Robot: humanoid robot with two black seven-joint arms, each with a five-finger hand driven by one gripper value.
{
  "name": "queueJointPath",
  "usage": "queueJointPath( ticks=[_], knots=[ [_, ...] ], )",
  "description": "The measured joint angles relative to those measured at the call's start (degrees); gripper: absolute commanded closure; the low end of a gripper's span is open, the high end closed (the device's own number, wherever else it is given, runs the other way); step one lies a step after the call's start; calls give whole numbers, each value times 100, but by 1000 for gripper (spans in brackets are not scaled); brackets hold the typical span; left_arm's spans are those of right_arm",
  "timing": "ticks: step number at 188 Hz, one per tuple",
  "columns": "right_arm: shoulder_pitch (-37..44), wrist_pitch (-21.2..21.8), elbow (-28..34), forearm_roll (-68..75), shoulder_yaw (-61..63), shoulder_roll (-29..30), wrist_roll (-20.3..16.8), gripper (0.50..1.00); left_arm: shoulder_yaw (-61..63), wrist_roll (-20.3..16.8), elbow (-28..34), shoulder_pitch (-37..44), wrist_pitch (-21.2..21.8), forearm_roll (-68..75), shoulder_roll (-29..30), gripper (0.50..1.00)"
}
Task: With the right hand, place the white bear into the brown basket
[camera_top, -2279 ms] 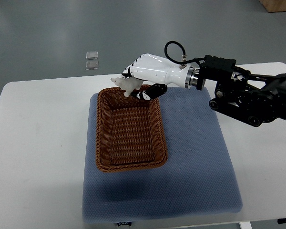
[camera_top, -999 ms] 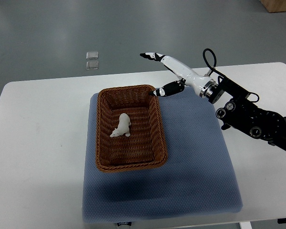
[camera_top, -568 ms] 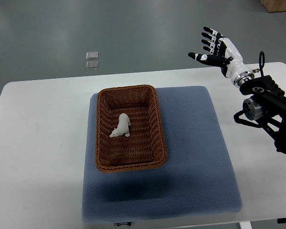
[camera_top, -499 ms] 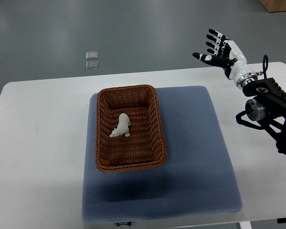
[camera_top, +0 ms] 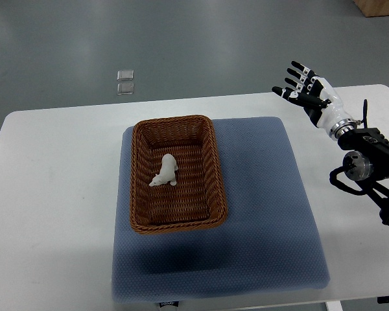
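The white bear [camera_top: 165, 172] lies on the floor of the brown wicker basket [camera_top: 140, 213], near its middle. The basket stands on the left part of a blue-grey mat [camera_top: 266, 194]. My right hand [camera_top: 305, 89] is white with black fingertips. It is raised over the table's far right edge, well to the right of the basket, with its fingers spread and nothing in it. Its black arm [camera_top: 369, 172] comes in from the right edge. The left arm is out of view.
The mat lies on a white table [camera_top: 52, 194]. Two small clear squares [camera_top: 124, 81] lie on the grey floor beyond the table's far edge.
The right hand let the bear go into the basket, opened, and drew back to the right and away from it. In the last half second it moved a little further right and down.
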Motion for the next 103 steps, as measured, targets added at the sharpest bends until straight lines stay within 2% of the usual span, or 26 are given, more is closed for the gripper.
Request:
queueJointPath(
  ticks=[103],
  knots=[
    [-254,-24,-140,197,40,214,32,572,0,0,0,0,0,0,0,500]
  ],
)
